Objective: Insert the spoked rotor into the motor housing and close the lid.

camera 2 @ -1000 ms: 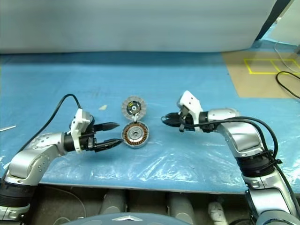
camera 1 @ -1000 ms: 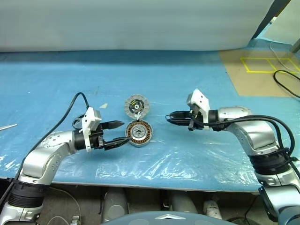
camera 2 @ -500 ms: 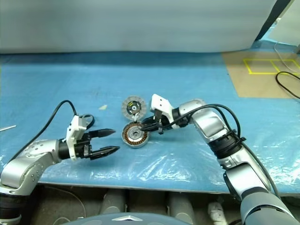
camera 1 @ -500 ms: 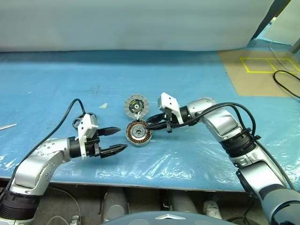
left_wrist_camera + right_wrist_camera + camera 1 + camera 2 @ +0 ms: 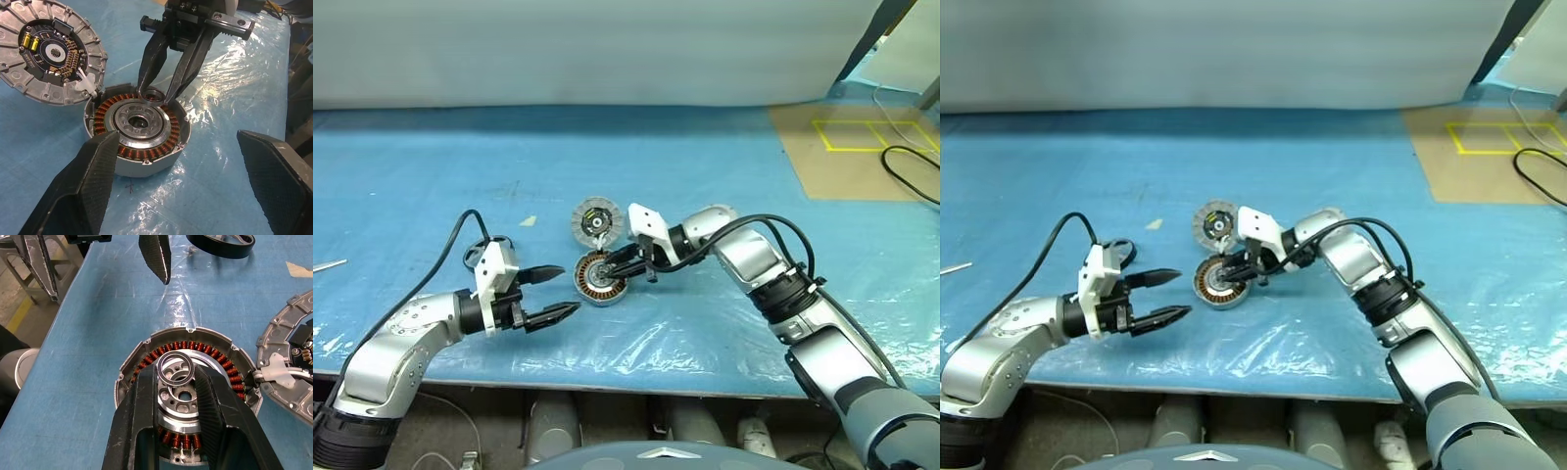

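The motor housing (image 5: pixel 592 286) lies on the blue table with its copper windings showing. Its lid (image 5: pixel 598 221) lies flipped open just behind it, ribbed face up. My right gripper (image 5: pixel 605 266) reaches in from the right and is shut on a small thin ring (image 5: pixel 175 351), held just over the housing's pale hub. My left gripper (image 5: pixel 568 290) hovers open a short way left of the housing, with nothing between its fingers. The spoked rotor (image 5: pixel 220 242), a dark wheel, lies on the table beyond the left gripper, near its wrist (image 5: pixel 480 255).
Crinkled clear film (image 5: pixel 636 338) covers the table's front strip near the edge. A small white scrap (image 5: pixel 529 220) lies behind the left gripper. A brown board with yellow tape (image 5: pixel 857 137) and a black cable (image 5: pixel 911 171) sit at the back right.
My right gripper has swung left with the thin ring, from well right of the housing to over its hub. The left gripper has barely moved.
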